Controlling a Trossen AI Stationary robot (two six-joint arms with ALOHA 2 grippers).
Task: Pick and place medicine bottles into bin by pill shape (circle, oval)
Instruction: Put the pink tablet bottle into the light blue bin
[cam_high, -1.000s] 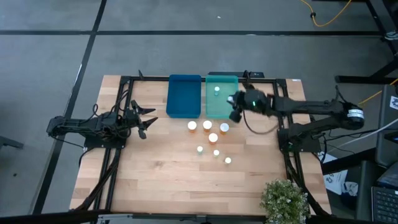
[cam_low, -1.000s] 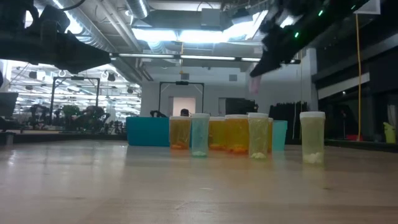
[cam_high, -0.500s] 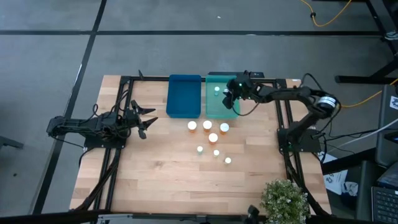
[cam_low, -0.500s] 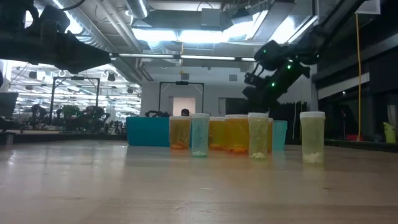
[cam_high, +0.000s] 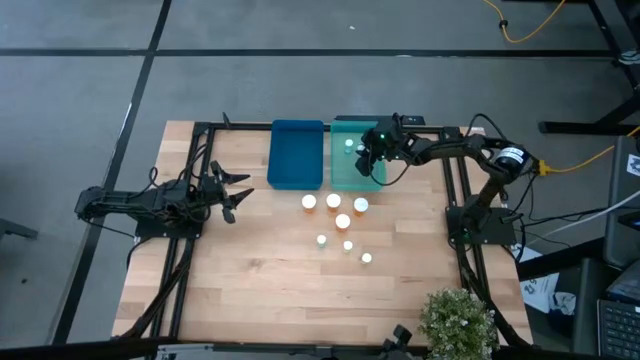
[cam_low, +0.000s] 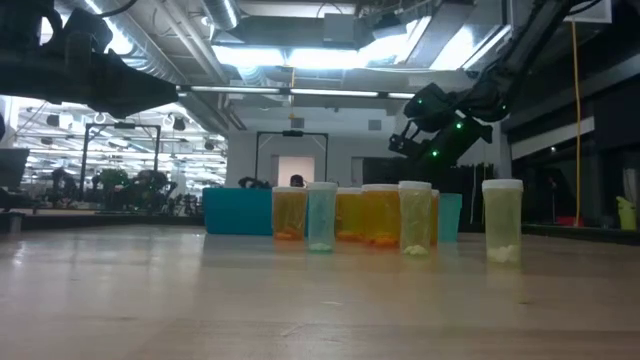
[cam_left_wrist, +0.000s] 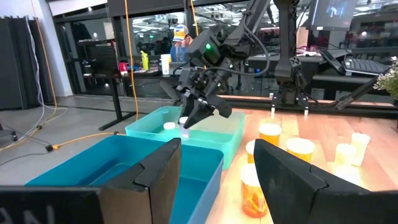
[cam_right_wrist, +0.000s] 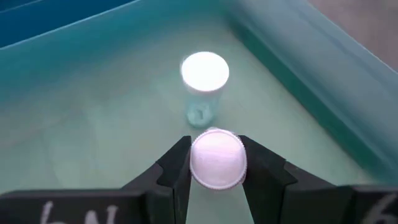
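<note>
My right gripper (cam_high: 366, 152) is over the teal bin (cam_high: 357, 178) at the table's far side, shut on a small white-capped bottle (cam_right_wrist: 217, 158). A second small bottle (cam_right_wrist: 204, 71) stands upright on the bin floor just left of it. Several other bottles stand on the table in front of the bins, four orange ones (cam_high: 333, 201) and smaller pale ones (cam_high: 348, 246); they also show in the low view (cam_low: 380, 213). My left gripper (cam_high: 235, 192) waits open and empty at the table's left, left of the blue bin (cam_high: 297, 155). My right gripper pinches the bottle between its two fingers (cam_right_wrist: 177, 165) at the white cap (cam_right_wrist: 217, 177), one finger on each side. The fingers come from above, slanting down into the teal bin. The bottle hangs upright below the fingers with its cap up; whether its base touches the bin floor is hidden.
The blue bin (cam_left_wrist: 124, 168) sits right beside the teal bin (cam_left_wrist: 230, 124), both against the table's far edge. A potted plant (cam_high: 457, 322) stands at the near right corner. Bare wood lies at the table's left and near side.
My right gripper has carried the small bottle a short way, and has come down over the teal bin, staying shut on it. In the last half second it has barely moved.
</note>
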